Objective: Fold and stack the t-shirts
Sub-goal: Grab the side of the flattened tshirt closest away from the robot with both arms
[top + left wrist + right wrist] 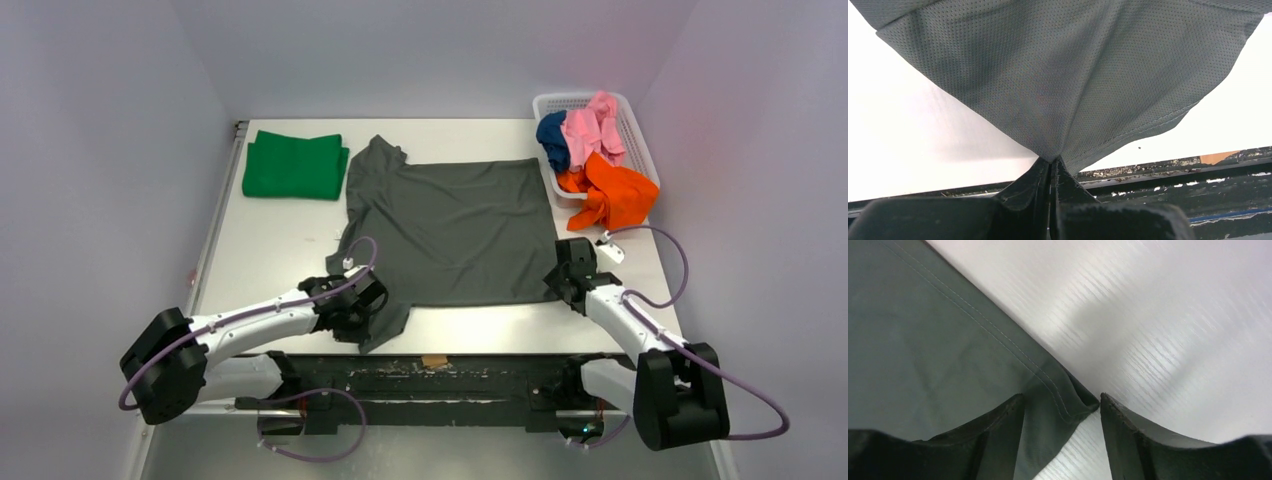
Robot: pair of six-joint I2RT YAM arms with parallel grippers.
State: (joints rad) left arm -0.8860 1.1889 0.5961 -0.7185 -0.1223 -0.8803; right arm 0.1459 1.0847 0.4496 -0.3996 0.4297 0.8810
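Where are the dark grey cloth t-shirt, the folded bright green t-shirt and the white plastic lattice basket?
Dark grey cloth t-shirt (455,225): top external view, middle of its body.
Folded bright green t-shirt (293,165): top external view, centre of top layer.
White plastic lattice basket (562,101): top external view, far wall.

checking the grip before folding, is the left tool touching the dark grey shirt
Touching. The left wrist view shows the left tool shut on the dark grey shirt, cloth pinched between its fingertips.
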